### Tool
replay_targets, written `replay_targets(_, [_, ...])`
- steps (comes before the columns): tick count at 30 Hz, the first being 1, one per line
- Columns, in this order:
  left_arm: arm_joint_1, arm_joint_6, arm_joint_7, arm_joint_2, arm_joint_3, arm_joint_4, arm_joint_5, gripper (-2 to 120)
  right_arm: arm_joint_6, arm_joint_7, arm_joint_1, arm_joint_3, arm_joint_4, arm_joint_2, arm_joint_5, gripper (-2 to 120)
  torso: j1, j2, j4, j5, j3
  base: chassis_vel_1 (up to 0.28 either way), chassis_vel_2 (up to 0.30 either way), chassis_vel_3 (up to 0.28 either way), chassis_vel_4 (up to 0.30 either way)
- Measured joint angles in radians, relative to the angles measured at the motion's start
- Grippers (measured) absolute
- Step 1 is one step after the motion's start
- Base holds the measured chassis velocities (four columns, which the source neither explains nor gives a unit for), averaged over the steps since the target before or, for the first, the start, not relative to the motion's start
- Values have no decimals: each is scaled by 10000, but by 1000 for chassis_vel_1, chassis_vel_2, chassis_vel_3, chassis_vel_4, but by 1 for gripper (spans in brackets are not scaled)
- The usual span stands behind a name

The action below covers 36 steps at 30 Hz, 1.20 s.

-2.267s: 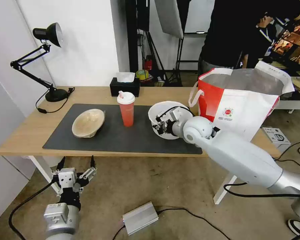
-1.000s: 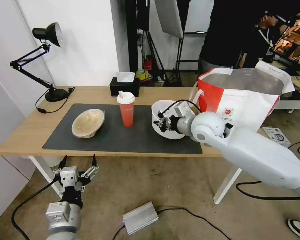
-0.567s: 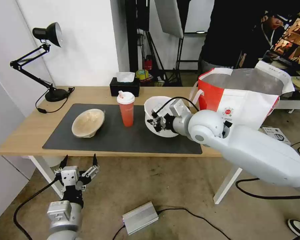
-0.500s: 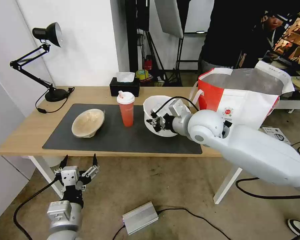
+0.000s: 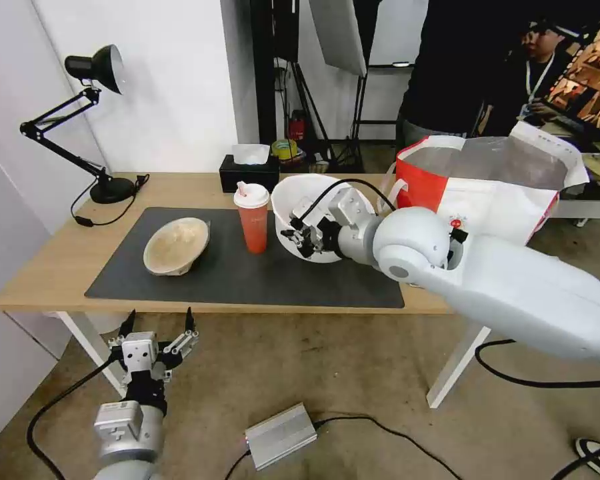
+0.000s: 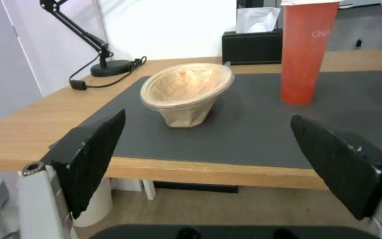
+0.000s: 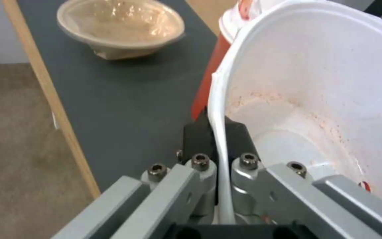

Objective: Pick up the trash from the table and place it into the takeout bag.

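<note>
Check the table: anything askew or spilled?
The beige paper-pulp bowl sits tilted on the dark grey mat. The white plastic bowl is tipped steeply in the right gripper. No spill visible.

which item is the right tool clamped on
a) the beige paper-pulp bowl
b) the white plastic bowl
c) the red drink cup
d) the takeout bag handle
b: the right tool pinches the rim of the white plastic bowl, held tilted above the mat, while the left tool waits open in front of the table edge.
</note>
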Motion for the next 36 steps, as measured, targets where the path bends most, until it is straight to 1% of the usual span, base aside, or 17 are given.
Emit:
replay_targets(10, [31, 0, 0, 8, -3, -31, 12, 100, 1, -255, 1395, -352, 116, -357, 284, 0, -1, 1, 0, -1, 0, 0, 0, 0, 0])
replay_targets(20, [84, -8, 0, 27, -5, -143, 30, 100, 3, -749, 2620, -414, -429, -489, 351, 0, 0, 0, 0, -1, 0, 0, 0, 0, 0])
replay_targets(26, [125, -13, 1, 71, -23, -191, 30, 100, 4, -886, 2955, -404, -725, -533, 354, 0, 0, 0, 1, 0, 0, 0, 0, 0, 0])
replay_targets(36, [205, -18, 6, 136, -28, -263, 30, 100, 6, -1271, 3553, -235, -1123, -866, 371, 0, 0, 0, 0, 0, 0, 0, 0, 0, 0])
